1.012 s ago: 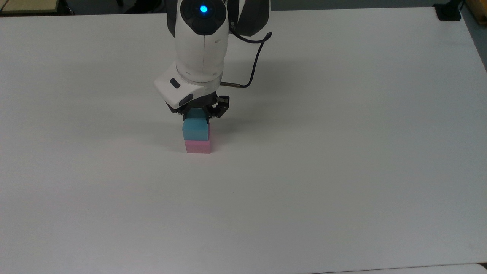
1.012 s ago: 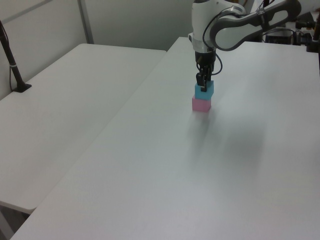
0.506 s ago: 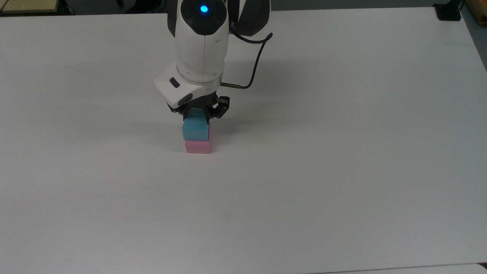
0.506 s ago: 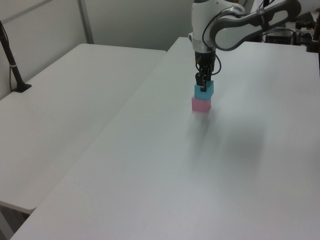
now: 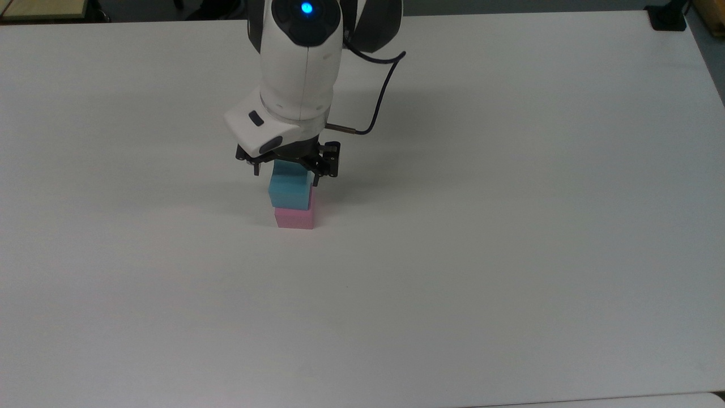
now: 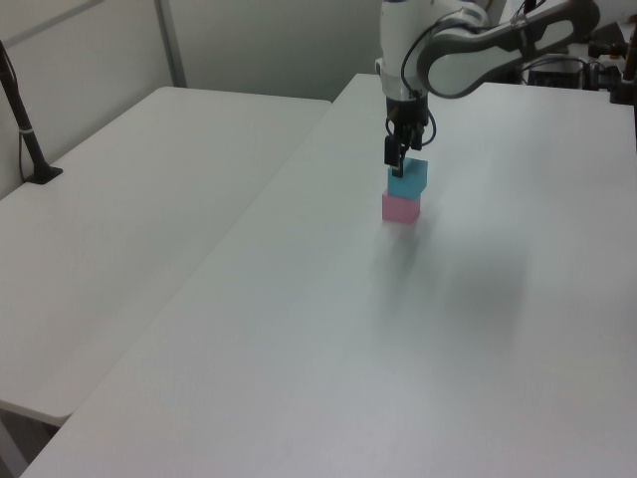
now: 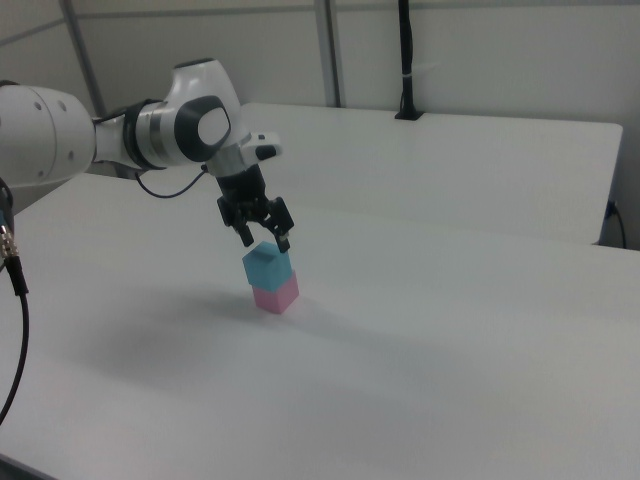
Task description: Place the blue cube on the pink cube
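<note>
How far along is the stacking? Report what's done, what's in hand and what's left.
Done: the blue cube sits on the pink cube, slightly askew. In hand: nothing; the gripper is open just above the blue cube, fingers clear of it. Left: probably only pulling the arm away from the stack.

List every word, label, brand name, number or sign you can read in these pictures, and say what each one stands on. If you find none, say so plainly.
No readable text: none of the views shows a word, number or brand.
The blue cube and the pink cube have plain faces.
The table is unmarked.
The arm's white casing carries a glowing blue light, but no lettering.
The gripper, open above the stack, carries no label.
</note>
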